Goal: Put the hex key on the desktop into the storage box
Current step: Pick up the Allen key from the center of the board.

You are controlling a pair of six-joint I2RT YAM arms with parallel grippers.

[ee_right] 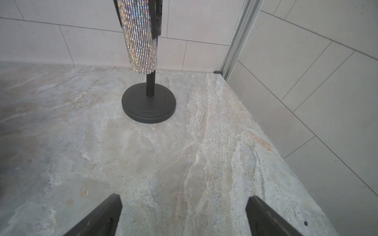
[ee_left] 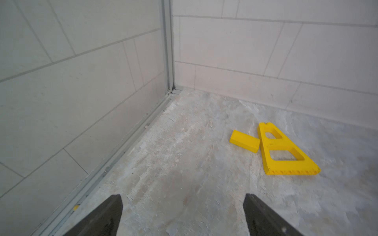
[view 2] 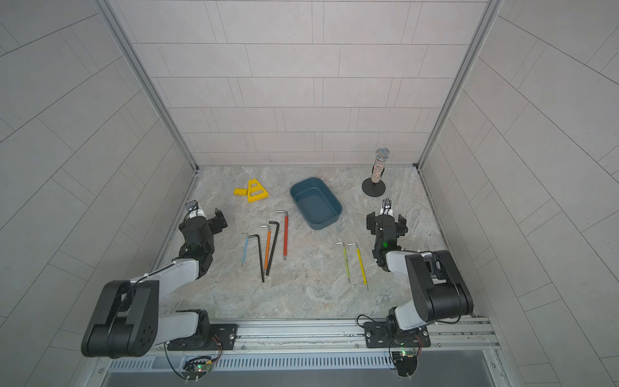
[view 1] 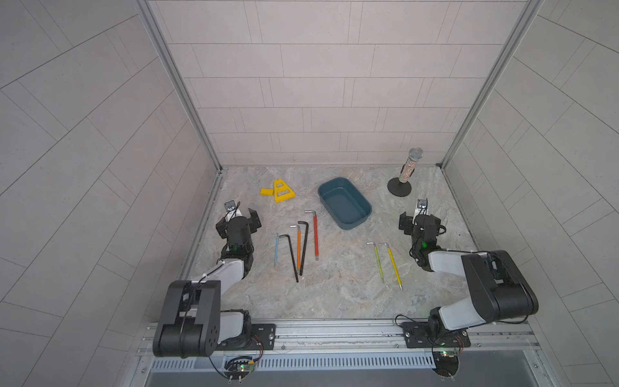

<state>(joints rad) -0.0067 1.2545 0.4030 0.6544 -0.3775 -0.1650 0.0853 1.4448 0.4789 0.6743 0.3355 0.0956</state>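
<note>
Both grippers stand with black jaws spread wide, grasping nothing, over the marble-veined desk (view 1: 335, 298): the left gripper (ee_left: 183, 197) and the right gripper (ee_right: 184, 198). The storage box (view 1: 345, 206) (a shallow teal plastic tub, rounded corners, bare inside) sits between them, slightly ahead. Five slim L-shaped hex keys (view 1: 298, 246) in blue, black, orange, black and red lie on the desk just inward of the left gripper. A green hex key (view 1: 377, 263) and a yellow hex key (view 1: 393, 267) lie inward of the right. Ahead of the left gripper sits a yellow cut-out trapezoid (ee_left: 286, 152) beside a yellow block (ee_left: 244, 141). Ahead of the right is a glittery microphone (ee_right: 141, 36) on a round black stand (ee_right: 149, 106).
</note>
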